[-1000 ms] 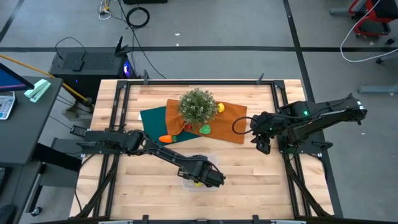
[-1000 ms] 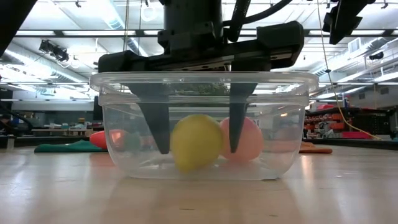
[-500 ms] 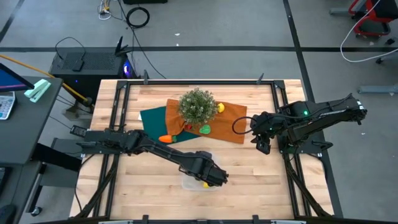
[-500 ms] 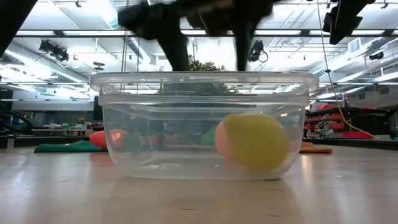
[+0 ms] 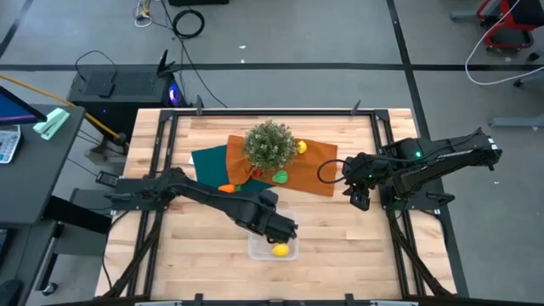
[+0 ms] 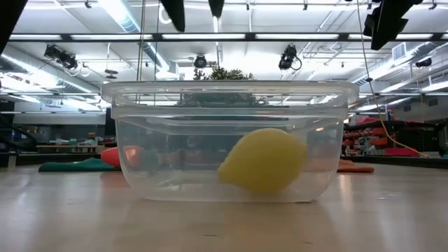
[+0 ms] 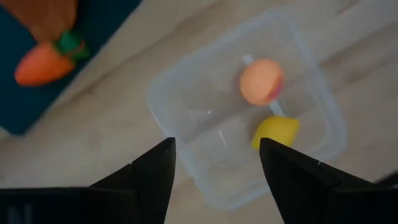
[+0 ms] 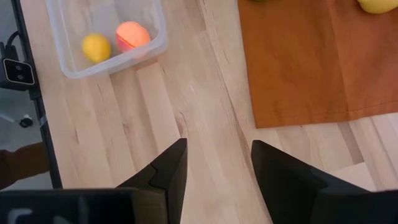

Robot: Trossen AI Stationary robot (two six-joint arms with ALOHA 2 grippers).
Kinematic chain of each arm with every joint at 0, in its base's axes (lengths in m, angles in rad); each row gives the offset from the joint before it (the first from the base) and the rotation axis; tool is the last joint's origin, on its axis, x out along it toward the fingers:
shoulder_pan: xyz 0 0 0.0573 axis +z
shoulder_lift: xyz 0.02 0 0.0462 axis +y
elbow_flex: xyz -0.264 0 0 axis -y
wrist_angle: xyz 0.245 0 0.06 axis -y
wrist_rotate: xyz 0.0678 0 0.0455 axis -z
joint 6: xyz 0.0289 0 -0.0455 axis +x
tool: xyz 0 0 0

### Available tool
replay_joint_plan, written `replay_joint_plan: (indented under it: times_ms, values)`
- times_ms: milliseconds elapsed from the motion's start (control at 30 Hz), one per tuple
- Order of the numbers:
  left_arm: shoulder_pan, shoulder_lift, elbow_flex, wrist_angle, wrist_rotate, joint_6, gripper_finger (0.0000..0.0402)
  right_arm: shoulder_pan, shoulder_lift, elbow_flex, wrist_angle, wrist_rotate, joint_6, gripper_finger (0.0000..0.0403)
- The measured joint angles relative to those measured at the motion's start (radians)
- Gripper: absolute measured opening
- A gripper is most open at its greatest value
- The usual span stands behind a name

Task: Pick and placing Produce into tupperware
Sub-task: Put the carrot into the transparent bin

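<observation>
The clear tupperware [image 5: 274, 247] stands near the table's front edge. On its floor rest a yellow lemon [image 7: 275, 132] and a peach-coloured fruit [image 7: 261, 81]; in the low view the lemon [image 6: 262, 159] hides the peach. My left gripper [image 7: 214, 168] hangs open and empty above the box, over its far side [image 5: 276, 226]. An orange carrot [image 5: 226, 189] lies on the teal cloth. A green piece [image 5: 280, 177] and a second lemon [image 5: 300, 147] lie on the orange cloth. My right gripper [image 5: 359, 200] waits open at the right, above bare wood [image 8: 217, 168].
A bushy green plant [image 5: 270, 144] stands on the cloths at the table's far middle. The teal cloth [image 5: 208, 161] and orange cloth [image 5: 319, 166] overlap there. Bare wood lies between the cloths and the tupperware and to both sides of the box.
My left gripper has risen out of the tupperware, gone a little toward the far edge and rolled about its own line. The lemon that lay between its fingers has rolled along the box floor toward one end wall and now lies still in front of the peach fruit.
</observation>
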Motion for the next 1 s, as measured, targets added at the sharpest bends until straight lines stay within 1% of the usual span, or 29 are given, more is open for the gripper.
replay_joint_plan:
  times_ms: [300, 367, 433, 600, 700, 867, 1000]
  values:
    - [0.067, -0.080, -0.002, 0.000, -0.028, 0.243, 0.0235, 0.000, 0.000, 0.000, -0.003, 0.000, 0.025, 0.0146]
    - [0.091, -0.092, -0.018, 0.000, -0.030, 0.302, 0.0233, 0.000, 0.000, 0.000, -0.003, 0.000, 0.030, 0.0146]
    - [0.116, -0.103, -0.059, 0.000, -0.028, 0.331, 0.0233, 0.000, 0.000, 0.000, -0.003, 0.000, 0.041, 0.0146]
    - [0.158, -0.158, -0.240, 0.006, -0.003, 0.355, 0.0227, 0.000, 0.000, 0.000, -0.003, 0.000, 0.048, 0.0146]
    - [0.149, -0.213, -0.380, 0.085, 0.006, 0.356, 0.0213, 0.000, 0.000, 0.000, -0.002, 0.000, 0.054, 0.0146]
    - [0.121, -0.379, -0.657, 0.228, 0.022, 0.311, 0.0179, 0.000, 0.000, 0.000, 0.002, 0.022, 0.071, 0.0146]
    - [0.112, -0.540, -0.852, 0.292, 0.013, 0.276, 0.0157, 0.000, 0.000, 0.000, 0.019, 0.031, 0.079, 0.0146]
